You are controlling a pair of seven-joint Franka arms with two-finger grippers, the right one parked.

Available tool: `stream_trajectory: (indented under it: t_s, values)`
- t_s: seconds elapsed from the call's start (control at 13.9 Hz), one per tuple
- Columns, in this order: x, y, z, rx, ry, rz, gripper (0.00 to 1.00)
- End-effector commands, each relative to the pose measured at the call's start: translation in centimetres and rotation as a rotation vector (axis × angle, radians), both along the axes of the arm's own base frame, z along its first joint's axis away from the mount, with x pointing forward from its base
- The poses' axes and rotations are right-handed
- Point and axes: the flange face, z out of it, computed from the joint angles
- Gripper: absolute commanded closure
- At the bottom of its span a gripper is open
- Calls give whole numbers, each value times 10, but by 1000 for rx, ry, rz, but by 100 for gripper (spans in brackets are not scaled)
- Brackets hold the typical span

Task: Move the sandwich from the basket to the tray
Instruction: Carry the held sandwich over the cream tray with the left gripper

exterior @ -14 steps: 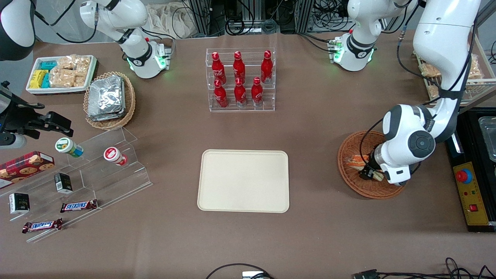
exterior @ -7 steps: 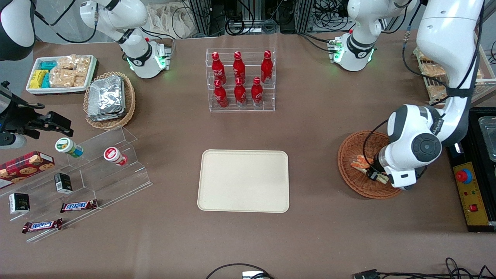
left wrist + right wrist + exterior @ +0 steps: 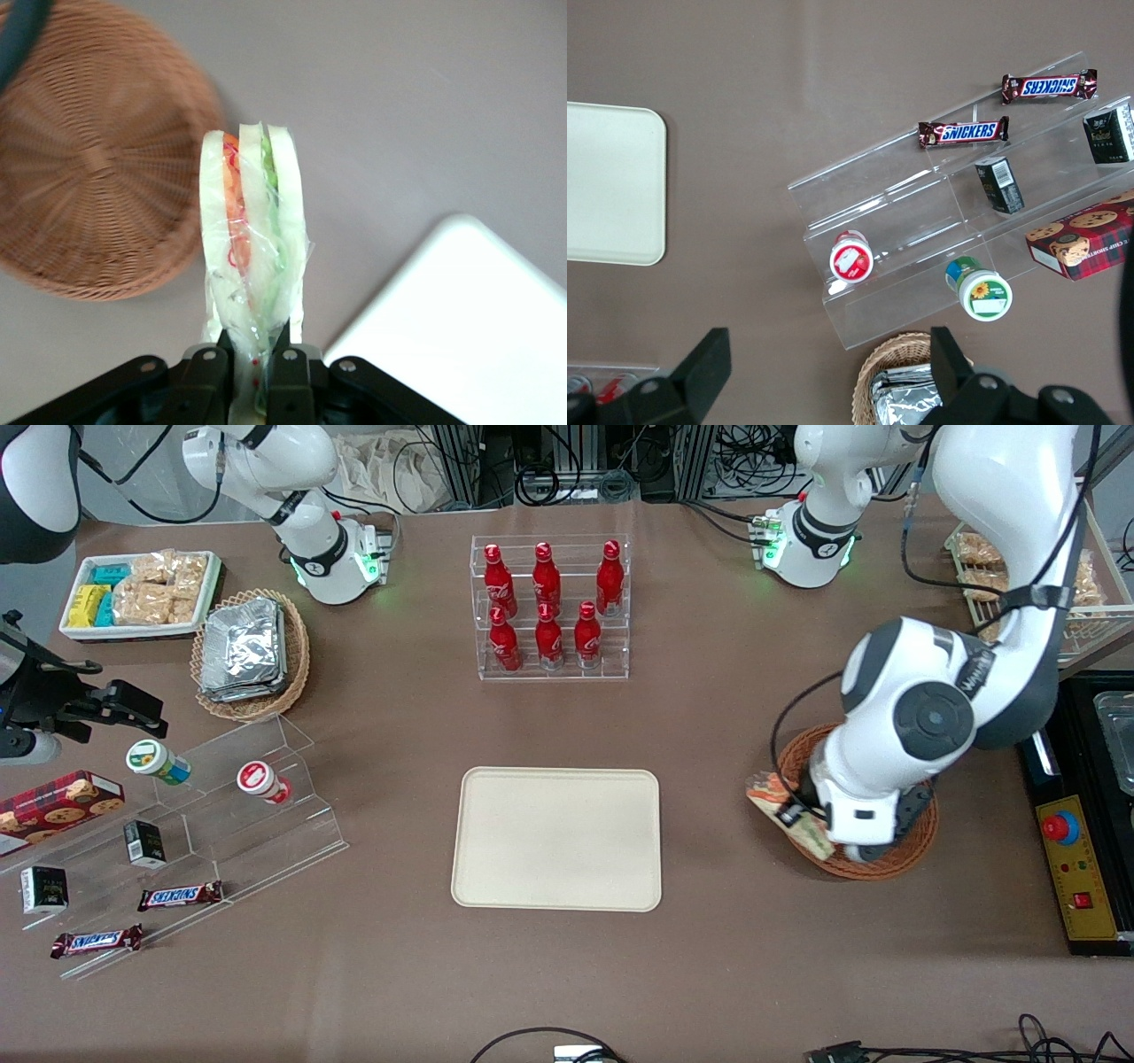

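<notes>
While the gripper (image 3: 252, 354) pinches the sandwich (image 3: 252, 257) above the basket's (image 3: 921, 833) nine-o'clock rim, I'd carry it level and slowly toward the tray (image 3: 556, 839), lowering before letting go.

Left arm: white jointed arm bent at the elbow, its forearm angled down to the wrist over the rim of the round reddish-brown woven wicker basket (image 3: 912, 843).
End effector (image 3: 254, 347): two black fingers (image 3: 288, 372) pinched close together, clamped on the clear-wrapped triangular white-bread sandwich (image 3: 252, 235).
Held item: sandwich stands out straight from the fingertips, off the surface.
Basket and the cream-beige rectangular tray (image 3: 478, 328): below, to either side of the fingertips.
</notes>
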Motion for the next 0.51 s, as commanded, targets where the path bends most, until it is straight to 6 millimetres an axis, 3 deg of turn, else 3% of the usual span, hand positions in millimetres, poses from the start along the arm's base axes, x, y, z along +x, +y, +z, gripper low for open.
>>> stream_trajectory:
  t_s: [0.0, 0.07, 0.22, 0.36, 0.43]
  values:
    - [1, -51, -12, -93, 16, -308, 100]
    - [3, -75, -19, -148, 17, -324, 100]
    - [-9, -141, -31, -164, -22, -388, 100]
    - [-17, -185, -72, -115, -63, -426, 100]
    - [-17, -196, -96, -106, -64, -441, 100]
